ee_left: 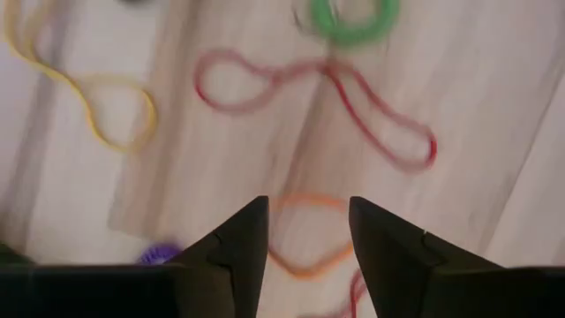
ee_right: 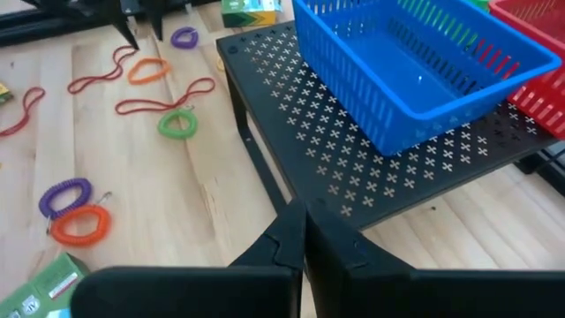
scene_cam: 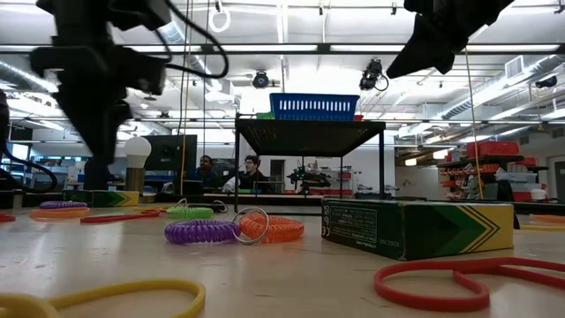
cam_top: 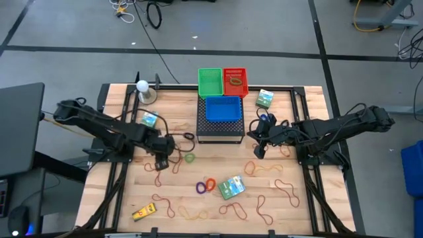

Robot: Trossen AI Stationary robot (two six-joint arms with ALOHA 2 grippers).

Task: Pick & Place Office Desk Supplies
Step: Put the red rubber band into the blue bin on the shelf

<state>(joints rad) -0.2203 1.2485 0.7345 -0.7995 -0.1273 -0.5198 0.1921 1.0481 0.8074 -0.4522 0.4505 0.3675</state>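
Note:
My left gripper (cam_top: pixel 160 162) (ee_left: pixel 307 240) points down over the table's left middle, open, with a thin orange rubber band (ee_left: pixel 305 237) lying on the wood below, between its fingertips. Just beyond it lie a red rubber band (ee_left: pixel 318 97), a green ring (ee_left: pixel 353 18) (cam_top: pixel 190 157) and a yellow band (ee_left: pixel 88 97). A purple ring (cam_top: pixel 200 188) and an orange ring (cam_top: pixel 210 183) lie beside a green printed box (cam_top: pixel 231 187). My right gripper (cam_top: pixel 259 151) (ee_right: pixel 305 237) is shut, holds nothing, and hangs in the air at the black mesh stand's near right corner.
A black mesh stand (cam_top: pixel 220 129) bears a blue basket (cam_top: pixel 223 108); green (cam_top: pixel 210 81) and red (cam_top: pixel 235 81) baskets stand behind it. More green boxes (cam_top: pixel 265 99) (cam_top: pixel 149 119), a yellow item (cam_top: pixel 143 211) and several rubber bands lie scattered across the table.

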